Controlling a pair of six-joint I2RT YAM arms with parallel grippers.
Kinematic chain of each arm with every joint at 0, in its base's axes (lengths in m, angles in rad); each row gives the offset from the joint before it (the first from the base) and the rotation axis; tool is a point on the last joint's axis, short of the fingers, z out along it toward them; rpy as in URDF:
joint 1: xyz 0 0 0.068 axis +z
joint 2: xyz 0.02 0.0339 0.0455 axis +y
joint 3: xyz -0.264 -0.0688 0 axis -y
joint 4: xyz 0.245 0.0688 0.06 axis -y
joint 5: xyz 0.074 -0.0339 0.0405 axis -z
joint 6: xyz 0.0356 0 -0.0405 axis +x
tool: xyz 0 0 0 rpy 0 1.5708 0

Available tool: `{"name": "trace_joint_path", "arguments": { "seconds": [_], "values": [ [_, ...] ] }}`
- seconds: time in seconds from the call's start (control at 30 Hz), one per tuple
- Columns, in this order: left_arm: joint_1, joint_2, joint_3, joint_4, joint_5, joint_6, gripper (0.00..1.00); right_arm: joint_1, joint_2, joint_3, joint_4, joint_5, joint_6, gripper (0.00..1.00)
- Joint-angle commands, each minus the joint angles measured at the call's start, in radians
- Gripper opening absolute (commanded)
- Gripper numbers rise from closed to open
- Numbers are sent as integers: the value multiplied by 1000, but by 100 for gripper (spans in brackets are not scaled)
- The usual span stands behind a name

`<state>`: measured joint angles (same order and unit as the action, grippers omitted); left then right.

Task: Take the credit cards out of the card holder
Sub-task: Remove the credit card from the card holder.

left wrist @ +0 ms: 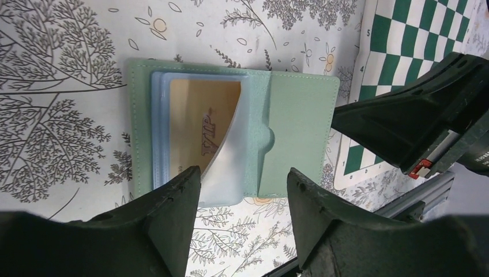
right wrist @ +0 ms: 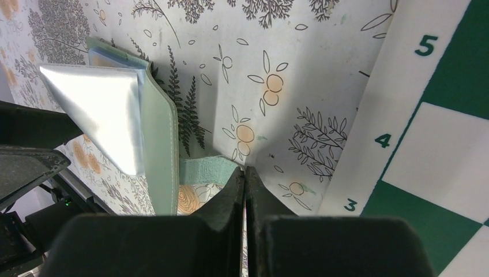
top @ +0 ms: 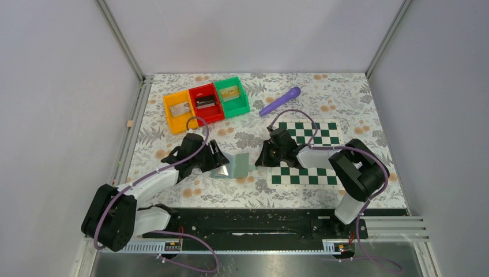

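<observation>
The card holder lies spread open on the floral cloth, teal-green inside; it also shows mid-table. A gold credit card sits in its left panel, under a clear sleeve that curls up. My left gripper is open above the holder's left panel, with nothing between its fingers. My right gripper is shut, its tips at the end of a teal tab sticking out from the holder's right edge. Whether the tab is pinched is hidden.
A green-and-white chessboard lies under the right arm. Orange, red and green bins stand at the back left. A purple cylinder lies behind the board. Grey walls enclose the table.
</observation>
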<state>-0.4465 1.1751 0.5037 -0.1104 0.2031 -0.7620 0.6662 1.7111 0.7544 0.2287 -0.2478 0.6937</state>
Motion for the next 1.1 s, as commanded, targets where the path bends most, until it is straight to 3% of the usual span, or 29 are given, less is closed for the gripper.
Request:
{"name": "trace_joint_path", "arguments": {
  "seconds": [0.0, 0.23, 0.4, 0.67, 1.07],
  "values": [
    [2, 21, -6, 85, 64, -13, 56, -5, 1, 25, 4, 4, -16, 0],
    [3, 9, -42, 235, 183, -53, 56, -7, 1, 28, 4, 1, -12, 3],
    [-12, 62, -68, 373, 270, -105, 55, -5, -18, 42, -17, -3, -9, 15],
    [-41, 114, -52, 400, 267, -108, 54, -6, -158, 62, -110, 22, -10, 32],
    [-83, 194, 14, 438, 263, -133, 56, -6, -343, 30, -135, 4, 45, 35]
  ]
}}
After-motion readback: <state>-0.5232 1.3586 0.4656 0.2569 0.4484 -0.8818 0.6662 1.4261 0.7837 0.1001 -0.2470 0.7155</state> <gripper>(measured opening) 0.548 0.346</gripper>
